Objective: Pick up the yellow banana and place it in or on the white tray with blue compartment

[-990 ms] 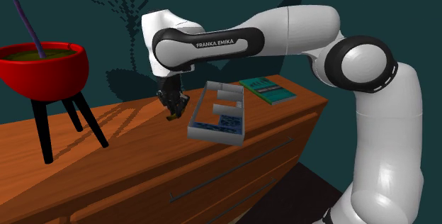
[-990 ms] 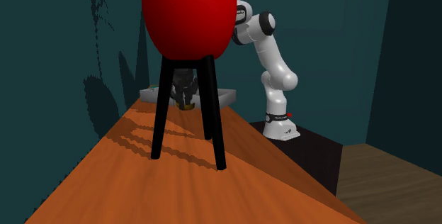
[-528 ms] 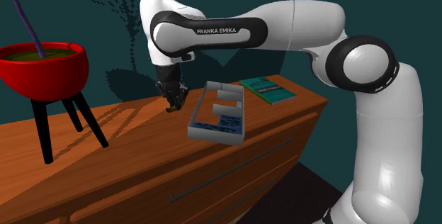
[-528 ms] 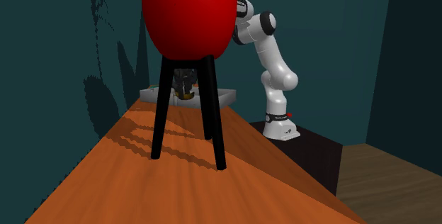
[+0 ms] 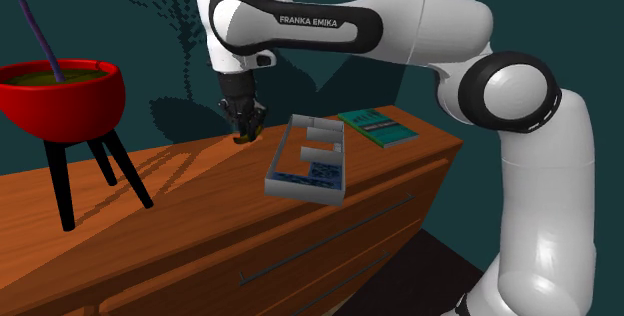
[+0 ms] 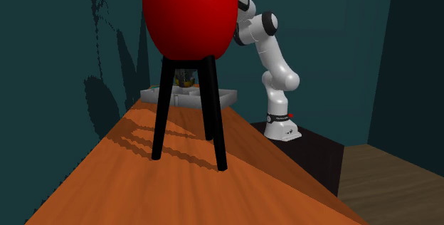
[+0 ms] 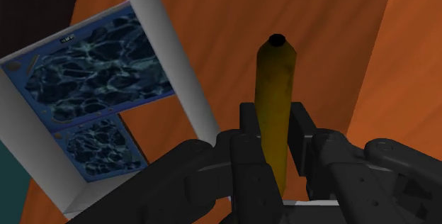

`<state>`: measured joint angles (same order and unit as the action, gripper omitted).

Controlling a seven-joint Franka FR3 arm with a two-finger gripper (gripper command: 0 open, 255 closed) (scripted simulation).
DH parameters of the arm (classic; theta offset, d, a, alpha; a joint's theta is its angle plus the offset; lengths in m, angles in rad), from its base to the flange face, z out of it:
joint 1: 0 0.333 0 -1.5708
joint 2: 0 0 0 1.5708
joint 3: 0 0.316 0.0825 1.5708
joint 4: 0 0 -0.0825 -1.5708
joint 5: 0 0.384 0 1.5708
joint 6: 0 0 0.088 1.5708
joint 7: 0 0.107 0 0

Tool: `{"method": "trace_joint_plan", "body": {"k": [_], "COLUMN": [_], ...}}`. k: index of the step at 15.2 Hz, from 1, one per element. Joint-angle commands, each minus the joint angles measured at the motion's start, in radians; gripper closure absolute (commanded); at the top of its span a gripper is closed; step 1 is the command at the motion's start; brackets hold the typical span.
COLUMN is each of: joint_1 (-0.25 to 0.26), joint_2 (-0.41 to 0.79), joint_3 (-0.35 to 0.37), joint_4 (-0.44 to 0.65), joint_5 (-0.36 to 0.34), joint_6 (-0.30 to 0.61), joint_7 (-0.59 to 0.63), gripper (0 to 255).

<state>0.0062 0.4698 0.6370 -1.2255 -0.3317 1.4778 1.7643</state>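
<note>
Above the back edge of the brown wooden dresser top (image 5: pixel 200 204), the all-black two-finger gripper (image 5: pixel 243 124) has risen over the last second, lifting the dull yellow banana (image 7: pixel 275 81) clear of the wood. Its jaws are clamped on the banana's sides, and the tip pokes out beyond them. The pick looks done. What remains is the carry across to the white tray with blue-lined compartments (image 5: pixel 300 188), which sits nearby, nearer the front edge.

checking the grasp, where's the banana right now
The banana is clasped in the gripper, above the wooden top, just to the shoulder view's left of the tray.
</note>
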Motion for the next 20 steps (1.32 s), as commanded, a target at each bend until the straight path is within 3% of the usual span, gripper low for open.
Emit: {"method": "trace_joint_plan", "body": {"k": [1,5,9,13,19,20], "joint_1": [0.011,0.034,-0.115,-0.228,-0.346,-0.345], "joint_2": [0.007,0.026,-0.135,-0.273,-0.44,-0.442], "joint_3": [-0.001,-0.003,0.004,-0.013,-0.073,-0.075], "joint_4": [0.041,0.123,-0.108,-0.278,-0.466,-0.481], "joint_5": [-0.004,-0.014,0.064,0.133,0.212,0.213], "joint_6": [-0.034,-0.096,-0.002,0.065,0.135,0.148], "joint_7": [-0.003,-0.008,-0.089,-0.192,-0.364,-0.363], "gripper": [255,255,255,255,255,255]}}
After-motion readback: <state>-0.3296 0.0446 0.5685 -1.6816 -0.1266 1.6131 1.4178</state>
